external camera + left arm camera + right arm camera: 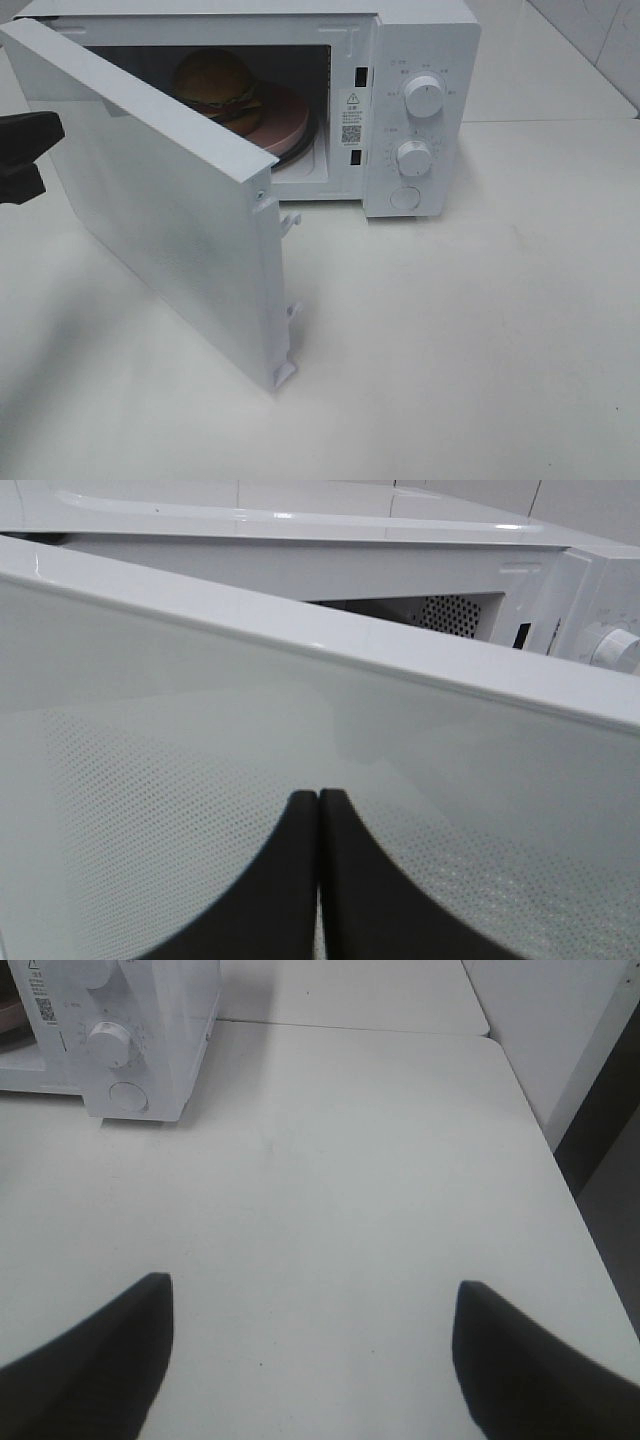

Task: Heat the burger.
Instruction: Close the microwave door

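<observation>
The burger (216, 84) lies on a pink plate (285, 117) inside the white microwave (425, 60), whose door (170, 190) stands partly open toward the front left. My left gripper (318, 800) is shut and empty, its fingertips right at the outer face of the door (200, 730); it shows as a dark shape (22, 150) at the left edge of the exterior view. My right gripper (310, 1300) is open over bare table to the right of the microwave (130, 1030), holding nothing, and is outside the exterior view.
The microwave has two knobs (424, 97) (413, 156) and a round button (404, 197) on its right panel. The white table (450, 330) ends at an edge (560, 1160) on the right. A tiled wall rises behind.
</observation>
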